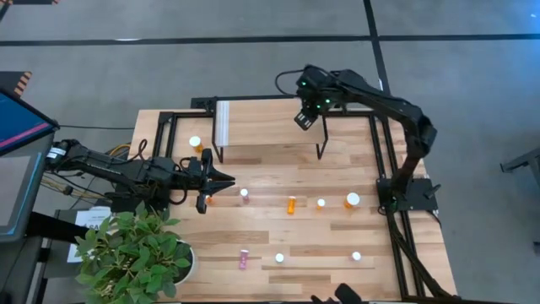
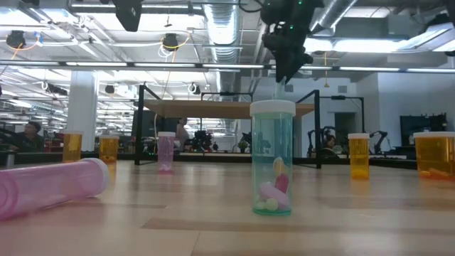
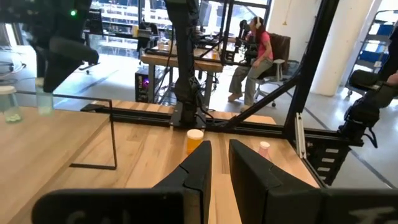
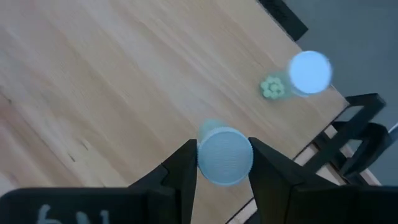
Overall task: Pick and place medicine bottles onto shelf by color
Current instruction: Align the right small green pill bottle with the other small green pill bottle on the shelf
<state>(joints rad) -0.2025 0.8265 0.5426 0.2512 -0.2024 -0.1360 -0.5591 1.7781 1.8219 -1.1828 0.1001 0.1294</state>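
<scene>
Now, right gripper point(image 4: 222, 163): closed on a white-capped bottle point(image 4: 224, 155), above the shelf point(image 1: 270, 127), near its right end.
left gripper point(image 1: 221, 180): fingers narrow, empty, near table point(image 1: 337, 245) left edge.
bottles: others scattered mid-table.

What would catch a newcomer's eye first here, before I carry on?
The right gripper over the shelf, shut on a white-capped bottle, with another pale green bottle already standing on the shelf near its edge. In the low view, a pale green bottle stands front and centre, a pink bottle lying on its side beside it. The left gripper waits high over the table.
</scene>
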